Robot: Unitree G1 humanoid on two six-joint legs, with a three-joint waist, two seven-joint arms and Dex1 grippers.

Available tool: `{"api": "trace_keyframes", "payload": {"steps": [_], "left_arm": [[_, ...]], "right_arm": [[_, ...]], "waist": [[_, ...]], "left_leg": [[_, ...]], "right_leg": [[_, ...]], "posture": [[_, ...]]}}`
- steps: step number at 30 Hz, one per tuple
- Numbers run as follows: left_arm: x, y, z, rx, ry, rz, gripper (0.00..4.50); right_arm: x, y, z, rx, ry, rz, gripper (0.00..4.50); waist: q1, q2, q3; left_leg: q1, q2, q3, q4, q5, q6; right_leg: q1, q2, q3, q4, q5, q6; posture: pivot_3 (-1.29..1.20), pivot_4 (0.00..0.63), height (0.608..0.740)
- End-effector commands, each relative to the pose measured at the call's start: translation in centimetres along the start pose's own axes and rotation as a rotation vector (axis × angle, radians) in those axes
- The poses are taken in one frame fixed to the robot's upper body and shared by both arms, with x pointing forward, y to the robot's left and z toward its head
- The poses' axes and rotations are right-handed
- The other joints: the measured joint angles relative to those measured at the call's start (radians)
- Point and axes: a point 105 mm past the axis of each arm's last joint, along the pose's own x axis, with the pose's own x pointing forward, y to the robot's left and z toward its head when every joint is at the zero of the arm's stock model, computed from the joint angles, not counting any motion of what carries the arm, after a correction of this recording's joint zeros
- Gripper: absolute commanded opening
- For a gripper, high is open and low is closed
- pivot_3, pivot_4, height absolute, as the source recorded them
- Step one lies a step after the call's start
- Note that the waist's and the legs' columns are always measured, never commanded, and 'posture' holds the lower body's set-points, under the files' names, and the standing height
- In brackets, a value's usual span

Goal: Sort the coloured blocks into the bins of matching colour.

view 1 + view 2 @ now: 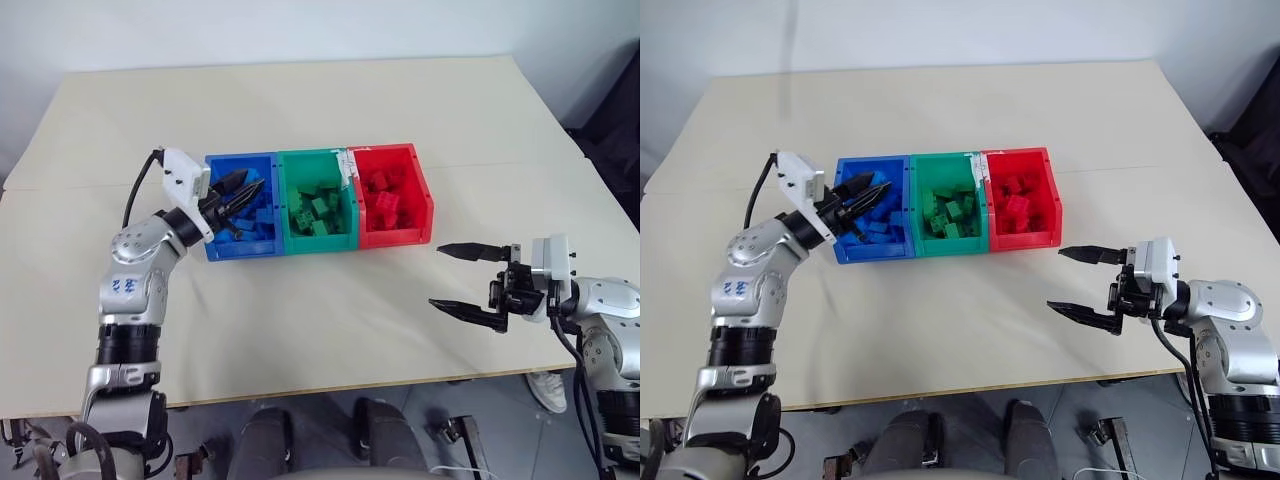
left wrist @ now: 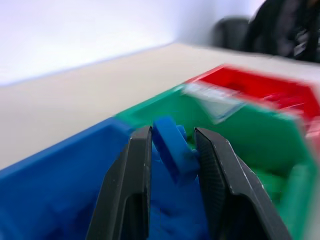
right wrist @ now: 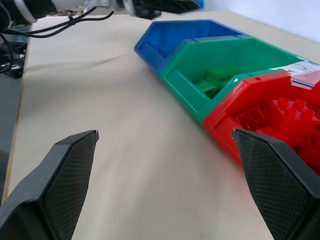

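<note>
While most of the stock lies in plain sight, several items read only in part. Blue block (image 2: 172,150): between the slightly parted fingers of the left gripper (image 1: 243,190), over the blue bin (image 1: 214,250); in the head views it is hard to tell from the blue bricks beneath. Blue bin contents: loose blue bricks, partly screened by the left gripper; number not legible. Green bin (image 1: 284,215): middle of the row, touching its neighbours on both sides; holds green bricks (image 1: 318,212). Red bin (image 1: 424,195): at the robot's right end of the row; holds red bricks (image 1: 385,200). White label (image 1: 348,165): on the wall between green and red bins; wording unreadable. Right gripper (image 1: 452,278): fingers spread wide, holding nothing, over bare table just beside the red bin's near corner. Surface: table (image 1: 330,95), pale beige, with a faint seam running across. Room: white wall behind; dark shapes past the table's far right corner, cut off by the frame and not identifiable; a shoe (image 1: 545,390) on the grey floor below the table's near edge.
</note>
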Motion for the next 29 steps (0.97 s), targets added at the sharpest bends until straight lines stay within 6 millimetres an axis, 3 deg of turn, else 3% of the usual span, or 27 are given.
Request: {"api": "trace_keyframes", "payload": {"steps": [1,6,12,14,17,19,22,29], "left_arm": [[-0.1,0.1,0.7,0.025,-0.021,-0.008,1.91],[-2.7,-0.3,2.1,0.091,-0.071,-0.049,3.44],[-9.1,-0.3,2.2,0.146,0.007,-0.119,3.44],[-12.7,0.3,0.8,0.186,0.136,-0.101,3.79],[-15.6,0.5,-0.5,0.189,0.242,-0.078,4.48],[-17.1,0.1,-1.3,0.183,0.286,-0.072,4.48],[-17.9,-0.9,-1.7,0.175,0.292,-0.054,4.48],[-16.9,-1.1,-1.6,0.176,0.246,0.026,4.48]], "right_arm": [[0.1,0.0,0.9,-0.042,-0.032,-0.014,4.50],[-0.2,-0.1,0.7,-0.041,-0.034,-0.033,4.50],[-0.2,-0.1,0.1,-0.022,-0.030,0.004,4.50],[-0.1,-0.6,0.1,-0.024,-0.035,0.018,4.50],[-0.2,-1.1,0.0,-0.026,-0.035,0.025,4.50],[-0.3,-1.5,-0.1,-0.029,-0.029,0.028,4.50],[-0.5,-2.1,-0.3,-0.035,-0.019,0.020,4.50],[-1.1,-3.0,-0.6,-0.046,-0.013,-0.030,4.50]], "waist": [[-0.003,0.000,0.000],[-0.006,0.000,0.000],[-0.010,0.000,0.000],[-0.015,0.000,0.000],[-0.016,0.000,0.000],[-0.010,0.000,0.000],[-0.005,0.000,0.000],[-0.007,0.000,0.000]], "left_leg": [[-0.001,0.000,0.000,0.000,0.000,0.000],[-0.001,0.000,0.000,0.000,0.000,0.000],[-0.001,0.002,0.000,0.000,0.000,-0.001],[0.000,0.002,0.001,-0.001,0.000,-0.001],[0.001,0.003,0.000,-0.001,-0.001,0.000],[0.001,0.006,0.000,-0.001,-0.001,0.000],[0.002,0.007,0.000,-0.001,-0.003,0.001],[0.002,0.005,-0.001,-0.001,-0.005,0.002]], "right_leg": [[-0.001,0.000,0.000,0.000,0.000,0.000],[-0.001,0.000,0.000,-0.001,0.000,0.000],[-0.001,0.000,0.000,0.000,0.000,0.000],[-0.001,0.000,0.001,0.000,0.000,0.000],[-0.002,0.000,0.001,0.000,0.000,0.000],[-0.002,-0.002,0.000,-0.002,0.000,-0.001],[-0.002,-0.004,0.001,-0.003,0.000,-0.002],[-0.002,-0.006,0.000,-0.002,0.001,-0.002]], "posture": [[0.00,0.150,0.740],[0.00,0.150,0.740],[0.00,0.150,0.740],[0.00,0.150,0.740],[0.00,0.150,0.740],[0.00,0.150,0.740],[0.00,0.150,0.740],[0.00,0.150,0.740]]}}
